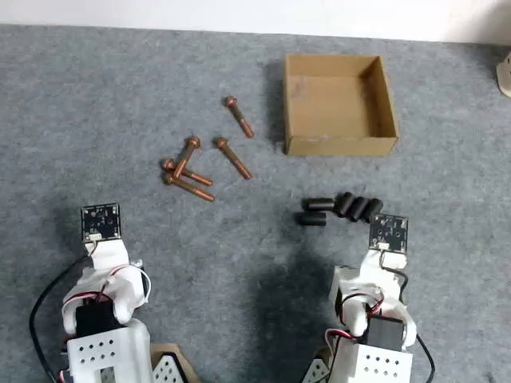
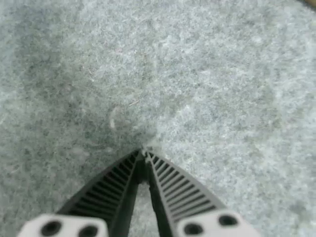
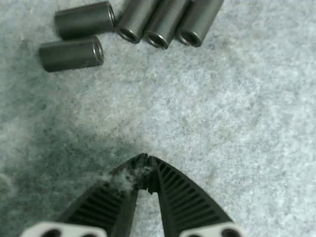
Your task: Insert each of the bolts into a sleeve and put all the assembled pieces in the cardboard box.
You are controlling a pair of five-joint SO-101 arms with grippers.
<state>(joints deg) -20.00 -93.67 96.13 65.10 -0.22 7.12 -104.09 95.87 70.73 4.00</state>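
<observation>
Sleeves [image 3: 160,22] lie just on the far side of our right gripper [image 3: 147,164], bolts [image 1: 190,187] farther from the left gripper [image 2: 144,154]; we find both closed, empty.

Overall: bright, even, diffuse light on the carpet [image 1: 96,96], with no glare.
High view: a broad, soft shadow at lower centre and a fainter one at lower left.
Box [image 1: 339,146]: the inner walls are slightly darker than the floor.
Sleeves [image 3: 158,19]: a dull sheen runs along their sides.
Right wrist view: a soft dark patch lies around the right gripper [image 3: 146,170].
Left wrist view: flat light with only faint mottling.
</observation>
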